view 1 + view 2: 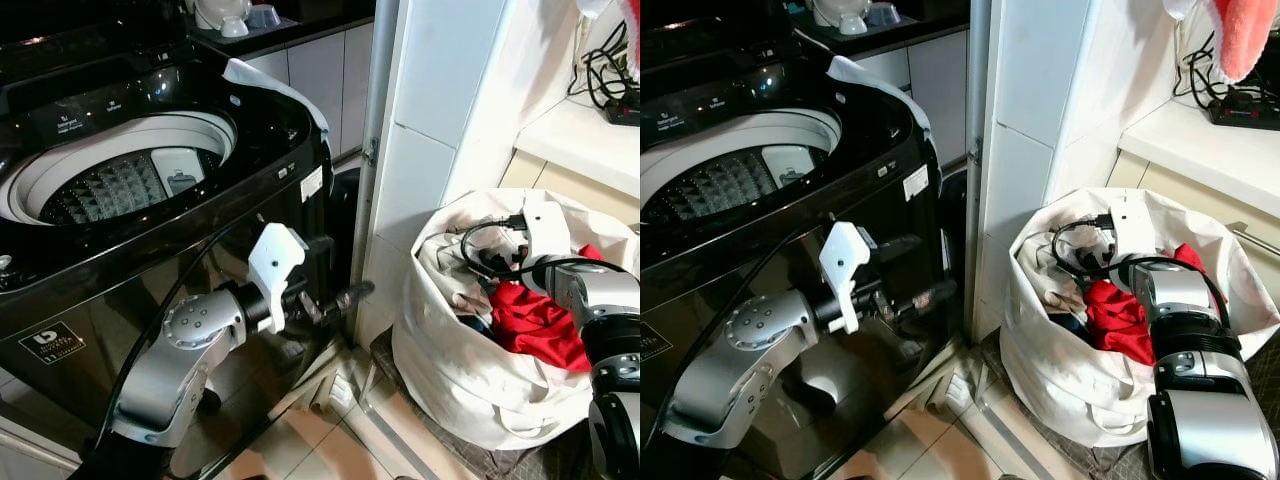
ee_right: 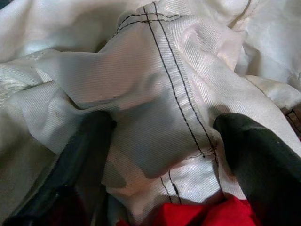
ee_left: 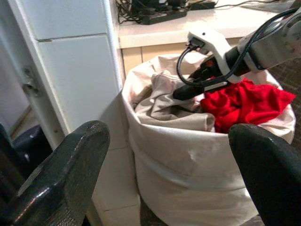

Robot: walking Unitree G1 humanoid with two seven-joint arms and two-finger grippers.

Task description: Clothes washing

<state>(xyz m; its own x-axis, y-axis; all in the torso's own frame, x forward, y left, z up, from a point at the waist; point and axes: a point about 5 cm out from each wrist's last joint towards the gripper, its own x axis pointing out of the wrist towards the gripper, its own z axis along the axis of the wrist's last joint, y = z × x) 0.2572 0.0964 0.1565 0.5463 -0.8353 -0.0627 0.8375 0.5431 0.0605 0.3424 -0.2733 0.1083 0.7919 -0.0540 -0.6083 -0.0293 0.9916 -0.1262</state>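
Clothes: cream garment [image 2: 155,108] and red garment [image 1: 535,325] piled in a white bag [image 1: 470,370] on the floor, right of the washer [image 1: 150,190]
Washer: lid up, drum [image 1: 110,185] exposed
Right claw [image 2: 160,146]: down inside the bag, fingers spread — one each side of a cream fold, red cloth just beside
Left claw [image 1: 335,300]: fingers apart, holding nothing — in front of the washer, pointing toward the bag
Surface [image 1: 585,135]: behind the bag, cables on it

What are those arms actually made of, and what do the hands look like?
Both arms are chunky silver segments with round bolted joints. Each wrist carries a white plastic block with a looping black cable. The left gripper and right gripper each end in two long, rounded black fingers.
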